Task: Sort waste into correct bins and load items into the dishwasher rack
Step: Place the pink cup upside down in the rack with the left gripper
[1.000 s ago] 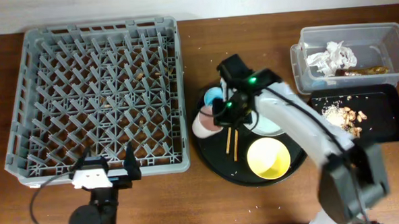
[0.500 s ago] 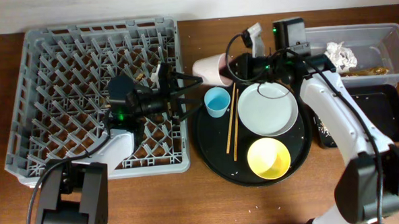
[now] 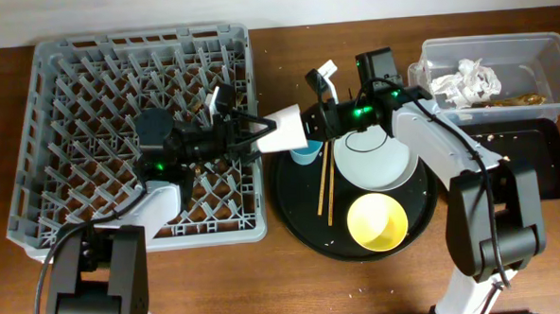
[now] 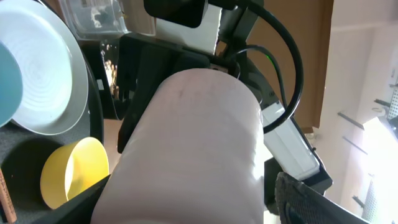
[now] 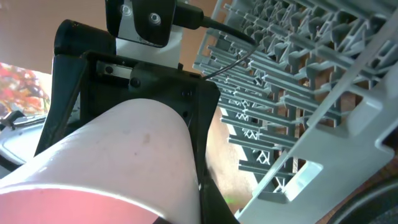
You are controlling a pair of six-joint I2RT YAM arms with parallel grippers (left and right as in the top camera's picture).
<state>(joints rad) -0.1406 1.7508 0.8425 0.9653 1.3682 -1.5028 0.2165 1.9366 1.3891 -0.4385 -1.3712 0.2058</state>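
Observation:
The pink-white cup [image 3: 283, 128] hangs on its side in the air between the dishwasher rack [image 3: 69, 90] and the round black tray [image 3: 292, 204]. My right gripper [image 3: 309, 129] is shut on its rim end; the cup fills the right wrist view [image 5: 118, 155]. My left gripper [image 3: 263, 136] is open, its fingers on either side of the cup's base end [image 4: 186, 143]. The light blue cup [image 3: 305, 155], white plate [image 3: 379, 157], yellow bowl [image 3: 375, 220] and chopsticks [image 3: 324, 179] lie on the round tray.
The clear tub [image 3: 531, 44] at the back right holds crumpled napkins [image 3: 466, 78] and a gold-brown wrapper [image 3: 514, 99]. The shallow black tray [image 3: 536, 160] sits in front of it. The rack's edge [image 5: 298, 81] is close beside the cup.
My right gripper has carried the pink-white cup up and left, from above the round tray into the space between my left gripper's open fingers.

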